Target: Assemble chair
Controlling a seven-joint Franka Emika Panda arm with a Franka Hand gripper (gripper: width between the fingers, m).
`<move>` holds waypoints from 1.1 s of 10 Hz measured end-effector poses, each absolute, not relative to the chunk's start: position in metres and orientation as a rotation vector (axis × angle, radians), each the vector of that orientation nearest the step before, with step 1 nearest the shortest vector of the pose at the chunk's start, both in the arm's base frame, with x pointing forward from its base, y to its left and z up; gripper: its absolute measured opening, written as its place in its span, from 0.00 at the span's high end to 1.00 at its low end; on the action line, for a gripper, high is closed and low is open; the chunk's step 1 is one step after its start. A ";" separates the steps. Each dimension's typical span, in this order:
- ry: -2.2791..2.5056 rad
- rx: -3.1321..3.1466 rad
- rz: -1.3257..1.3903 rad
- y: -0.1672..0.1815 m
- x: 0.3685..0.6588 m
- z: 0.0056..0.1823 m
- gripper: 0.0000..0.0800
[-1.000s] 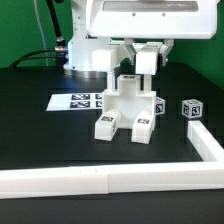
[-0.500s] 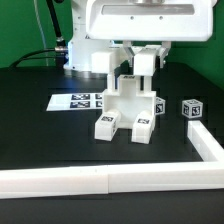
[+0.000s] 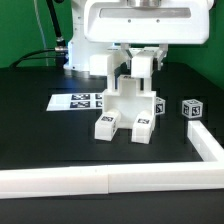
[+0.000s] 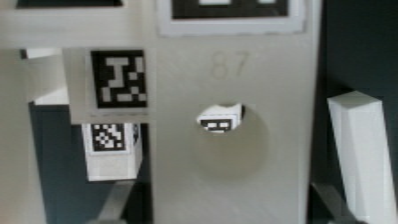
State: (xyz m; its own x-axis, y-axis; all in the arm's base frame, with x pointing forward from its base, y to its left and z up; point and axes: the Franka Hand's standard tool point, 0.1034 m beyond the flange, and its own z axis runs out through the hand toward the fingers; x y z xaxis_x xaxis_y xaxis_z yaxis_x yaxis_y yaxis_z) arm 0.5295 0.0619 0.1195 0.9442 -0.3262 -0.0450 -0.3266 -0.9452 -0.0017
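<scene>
Change: since a second ago the end effector [image 3: 141, 66] is sitting slightly nearer the marker board [image 3: 72, 100]; the chair, the cube and the rail are lying where they were.
End effector: its jaws are standing about half open and, as far as the exterior view shows, are pinching a level white part at the top of the chair [image 3: 125, 108]; the fingertips themselves are not showing clearly in the wrist view.
Arm: the white arm [image 3: 130, 25] is hanging behind and above the marker board, reaching down over the chair.
Chair: it is standing on the black desk [image 3: 40, 140], just beside the marker board on the exterior view's right, with two blocky tagged feet pointing toward the camera.
Loose cube [image 3: 191, 107]: it is resting on the far side of the chair from the marker board, apart from the chair.
Border rail [image 3: 60, 180]: it is running along the desk nearer the camera than the marker board, turning a corner past the cube.
Wrist view: a broad white face of the chair [image 4: 231, 180] is filling the picture, with a hole through it showing a tagged piece beyond and a large tag [image 4: 118, 77] on a neighbouring piece.
</scene>
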 end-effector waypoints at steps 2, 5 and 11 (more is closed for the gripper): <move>0.514 -3.089 0.059 0.064 0.530 0.120 0.64; 0.505 -3.090 0.057 0.067 0.530 0.120 0.64; 0.504 -3.090 0.057 0.067 0.530 0.120 0.64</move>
